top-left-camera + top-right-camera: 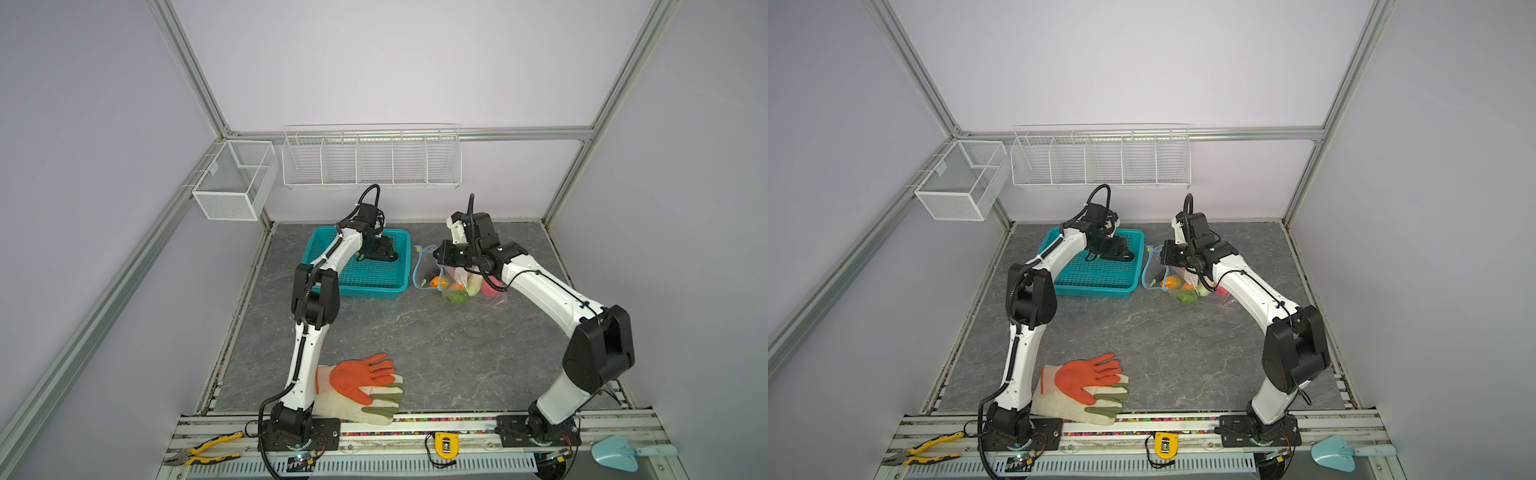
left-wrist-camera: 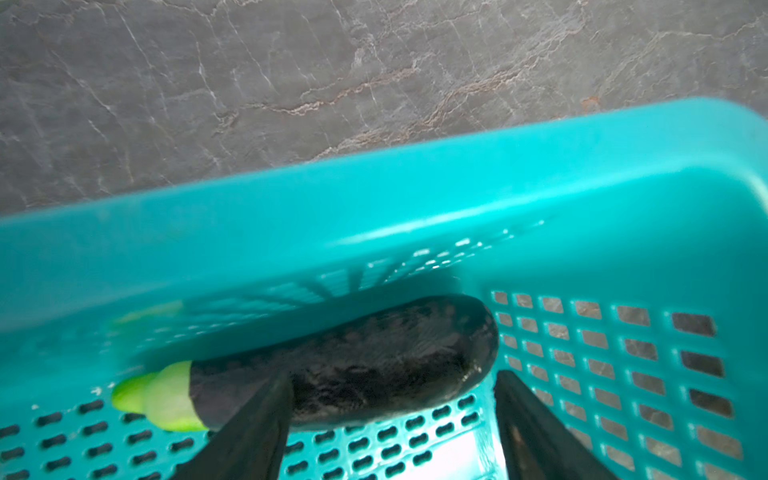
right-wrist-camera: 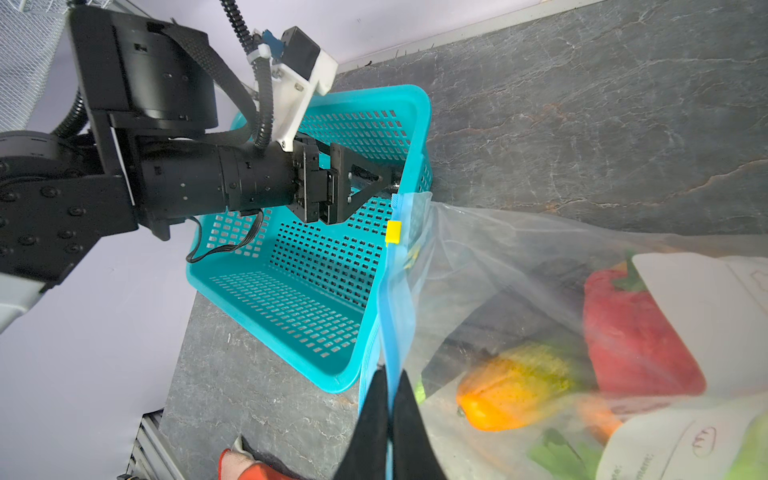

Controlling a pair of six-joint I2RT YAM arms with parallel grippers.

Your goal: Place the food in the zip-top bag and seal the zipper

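Note:
My left gripper (image 2: 392, 399) reaches down into the teal basket (image 1: 374, 286), open. A dark eggplant-like food piece (image 2: 353, 365) with a light green stem lies on the basket floor against the wall, just past the fingertips (image 2: 257, 424). The clear zip-top bag (image 3: 519, 257) lies right of the basket (image 1: 1096, 286). It holds a red pepper (image 3: 631, 332), an orange-yellow piece (image 3: 511, 390) and green pieces. My right gripper (image 3: 388, 399) is shut on the light blue zipper (image 3: 395, 316), holding that mouth edge up. A yellow slider tab (image 3: 393, 232) sits further along the strip. Both top views show the bag (image 1: 457, 282).
Orange-and-white gloves (image 1: 361, 386) lie near the front edge beside the left arm's base. White wire baskets (image 1: 370, 162) hang on the back wall. Pliers (image 1: 203, 453), a yellow tape measure (image 1: 446, 444) and a light blue trowel (image 1: 623, 451) rest on the front rail.

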